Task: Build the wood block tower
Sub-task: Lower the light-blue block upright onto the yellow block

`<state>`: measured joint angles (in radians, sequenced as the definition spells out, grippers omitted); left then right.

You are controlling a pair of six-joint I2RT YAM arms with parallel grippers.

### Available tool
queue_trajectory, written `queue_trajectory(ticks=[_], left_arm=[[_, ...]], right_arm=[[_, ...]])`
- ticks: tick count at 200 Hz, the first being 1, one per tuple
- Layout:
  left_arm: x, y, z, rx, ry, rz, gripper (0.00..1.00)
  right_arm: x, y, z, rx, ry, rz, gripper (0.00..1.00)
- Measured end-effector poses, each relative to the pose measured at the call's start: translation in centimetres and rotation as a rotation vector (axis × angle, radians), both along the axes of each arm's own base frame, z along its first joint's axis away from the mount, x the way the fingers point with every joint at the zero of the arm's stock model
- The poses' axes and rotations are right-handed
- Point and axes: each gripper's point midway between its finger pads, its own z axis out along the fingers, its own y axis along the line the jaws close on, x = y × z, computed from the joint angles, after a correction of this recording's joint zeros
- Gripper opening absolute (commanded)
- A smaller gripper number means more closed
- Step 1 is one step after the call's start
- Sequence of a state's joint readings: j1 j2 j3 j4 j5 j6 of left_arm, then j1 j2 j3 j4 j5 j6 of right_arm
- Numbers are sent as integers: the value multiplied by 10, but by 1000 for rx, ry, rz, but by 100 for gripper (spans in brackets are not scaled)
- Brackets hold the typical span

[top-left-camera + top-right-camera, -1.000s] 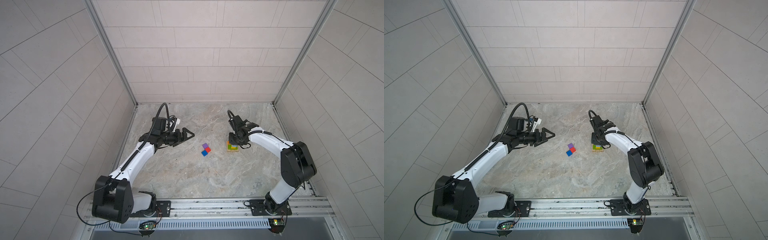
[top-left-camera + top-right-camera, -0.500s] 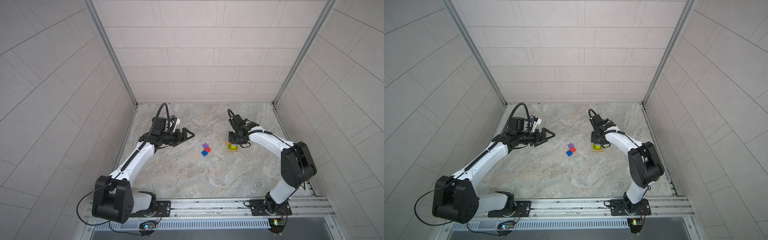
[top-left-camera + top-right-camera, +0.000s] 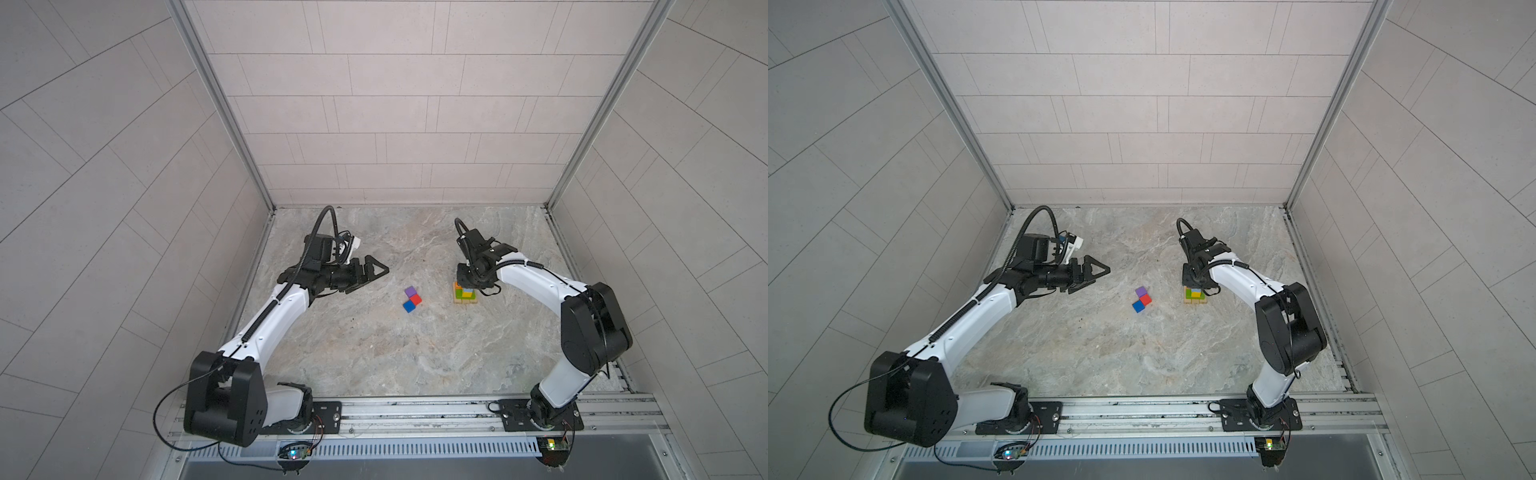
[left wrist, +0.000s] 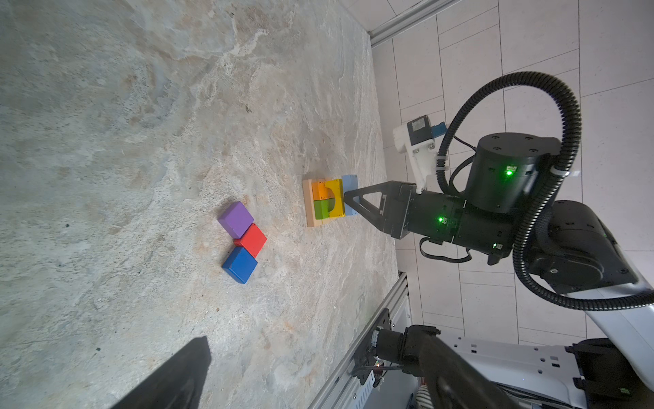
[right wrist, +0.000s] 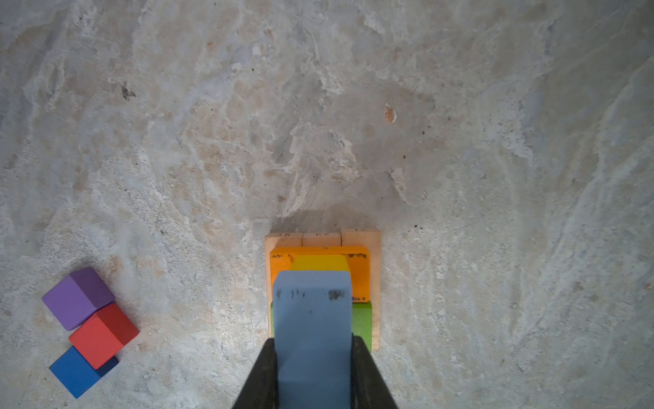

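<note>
Right of centre on the stone floor [image 3: 374, 353], clamped flat in the right gripper [image 5: 313, 339], jaws pressed on its long sides: the light-blue block [image 5: 311, 311], squarely over the tower [image 3: 464, 294]. Long axis near to far, in line with the yellow block [image 5: 320, 263] directly below and crossing the orange block [image 5: 359, 279] and green block [image 5: 361, 318] on the tan base [image 5: 320, 239]. Touching the yellow or just above it: cannot tell. Likely only a straight lowering and release needed, no turning. Left of the tower, touching in a row: purple cube [image 3: 410, 291], red cube [image 3: 415, 299], blue cube [image 3: 409, 306], somewhat closer to the left gripper [image 3: 376, 276], spread wide and empty.
</note>
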<state>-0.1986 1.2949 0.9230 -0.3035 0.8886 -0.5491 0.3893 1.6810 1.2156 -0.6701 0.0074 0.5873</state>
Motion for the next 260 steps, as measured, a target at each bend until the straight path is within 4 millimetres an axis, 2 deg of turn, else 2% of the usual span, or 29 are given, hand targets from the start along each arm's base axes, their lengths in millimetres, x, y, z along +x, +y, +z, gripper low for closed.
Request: queue_trajectory(ticks=[116, 203, 260], left_arm=[[0, 0, -1, 2, 0, 2, 100], [0, 0, -1, 4, -2, 0, 100], [0, 0, -1, 4, -2, 1, 100]], right_arm=[[0, -2, -3, -5, 10, -4, 17], [-1, -2, -4, -6, 14, -4, 22], [-1, -2, -3, -7, 14, -1, 33]])
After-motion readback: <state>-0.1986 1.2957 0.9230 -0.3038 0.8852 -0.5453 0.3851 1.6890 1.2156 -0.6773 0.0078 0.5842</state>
